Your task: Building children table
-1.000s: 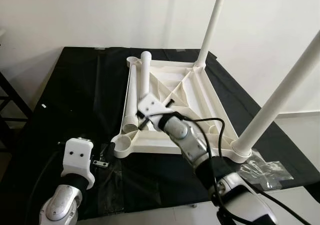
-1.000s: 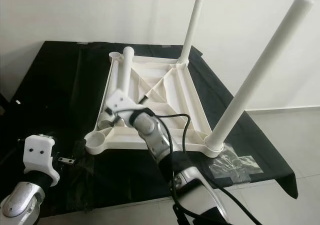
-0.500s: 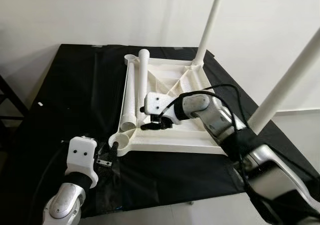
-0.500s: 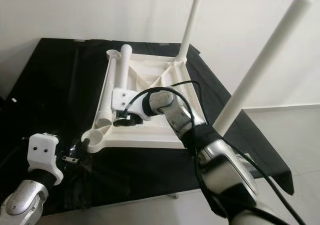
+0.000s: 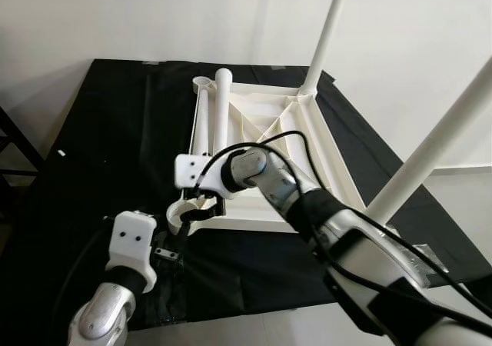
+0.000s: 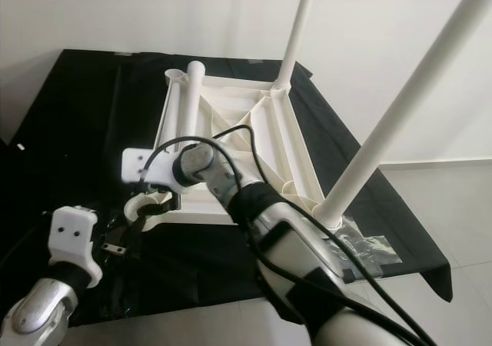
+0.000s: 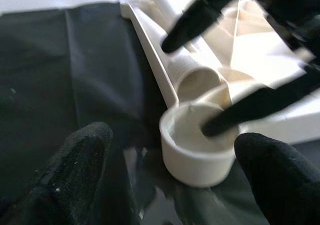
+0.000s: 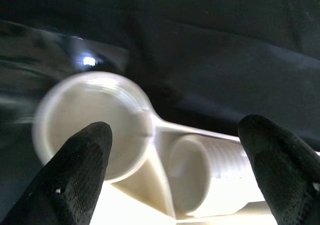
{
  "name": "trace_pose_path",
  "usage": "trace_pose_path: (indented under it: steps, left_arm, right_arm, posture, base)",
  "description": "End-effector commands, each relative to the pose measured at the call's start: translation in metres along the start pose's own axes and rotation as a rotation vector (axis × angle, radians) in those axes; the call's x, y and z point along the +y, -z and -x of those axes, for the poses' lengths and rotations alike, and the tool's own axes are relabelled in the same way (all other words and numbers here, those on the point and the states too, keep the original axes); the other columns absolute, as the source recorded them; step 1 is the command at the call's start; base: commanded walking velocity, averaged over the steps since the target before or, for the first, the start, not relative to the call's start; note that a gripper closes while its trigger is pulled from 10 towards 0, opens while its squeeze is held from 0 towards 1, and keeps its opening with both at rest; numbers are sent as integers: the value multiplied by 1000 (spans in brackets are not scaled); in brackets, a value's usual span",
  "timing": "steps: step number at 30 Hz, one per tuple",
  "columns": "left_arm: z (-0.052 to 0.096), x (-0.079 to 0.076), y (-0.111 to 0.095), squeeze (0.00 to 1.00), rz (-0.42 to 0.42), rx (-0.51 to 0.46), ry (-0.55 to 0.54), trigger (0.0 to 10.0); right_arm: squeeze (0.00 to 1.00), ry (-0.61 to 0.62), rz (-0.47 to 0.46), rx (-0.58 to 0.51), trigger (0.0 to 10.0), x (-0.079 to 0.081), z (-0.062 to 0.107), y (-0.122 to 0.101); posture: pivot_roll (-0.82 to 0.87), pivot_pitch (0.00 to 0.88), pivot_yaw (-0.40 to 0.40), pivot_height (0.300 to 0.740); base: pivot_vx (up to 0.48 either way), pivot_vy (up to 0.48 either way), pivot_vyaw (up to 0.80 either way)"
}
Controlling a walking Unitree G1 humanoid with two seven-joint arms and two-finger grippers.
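The white children's table (image 5: 332, 158) lies upside down on a black cloth. Two legs stand screwed in on its right side: a far one (image 5: 327, 31) and a near one (image 5: 438, 146). Two loose legs (image 5: 221, 111) lie side by side along its left edge. My right gripper (image 5: 204, 204) is open and hovers over the near-left corner socket (image 5: 181, 216) and the threaded end of a loose leg (image 8: 192, 180). My left gripper (image 5: 165, 252) is open, low over the cloth just in front of that socket (image 7: 197, 145). Nothing is held.
A crumpled clear plastic bag (image 6: 361, 246) lies on the cloth by the table's near-right corner. The cloth ends at bare floor (image 6: 430, 207) in front and on the right. A dark frame (image 5: 15, 142) stands at the far left. A white wall is behind.
My right gripper has swung left and nearer, from the middle of the table's underside to the near-left corner socket. The left gripper has hardly moved. The camera has shifted slightly.
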State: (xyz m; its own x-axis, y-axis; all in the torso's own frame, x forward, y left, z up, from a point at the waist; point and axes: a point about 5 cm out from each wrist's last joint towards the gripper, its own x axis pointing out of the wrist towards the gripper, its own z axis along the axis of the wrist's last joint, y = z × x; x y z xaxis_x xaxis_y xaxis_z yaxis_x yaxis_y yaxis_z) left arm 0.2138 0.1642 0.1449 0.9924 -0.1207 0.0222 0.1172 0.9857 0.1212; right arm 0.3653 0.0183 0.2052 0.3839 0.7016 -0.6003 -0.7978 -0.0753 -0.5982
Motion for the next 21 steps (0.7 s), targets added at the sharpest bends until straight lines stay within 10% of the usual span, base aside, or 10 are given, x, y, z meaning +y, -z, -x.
trace_pose_path:
  steps: [1,11,16,20,21]
  left_arm:
    - [2,-5,0,0,18,10,17,10000]
    - [6,-8,-1,0,35,15,8,10000]
    - [7,-9,-1,0,43,18,10,10000]
    - [8,-10,-2,0,48,19,13,10000]
    - [9,-11,-2,0,51,20,15,10000]
  right_arm:
    - [1000,62,52,-21,10000,-8,1,-7]
    - [1000,84,-92,-202,10000,-29,14,-32]
    - [996,126,-28,-107,10000,-33,16,-23]
    - [918,143,42,-1,10000,-31,14,-12]
    - [686,123,57,28,10000,-28,12,-8]
  posture:
    - [-37,128,-136,740]
    - [-31,146,-145,740]
    - [-37,149,-148,740]
    - [-37,151,-146,740]
    - [-35,154,-149,740]
  base:
    - [0,0,0]
    - [0,0,0]
    - [0,0,0]
    - [0,0,0]
    - [0,0,0]
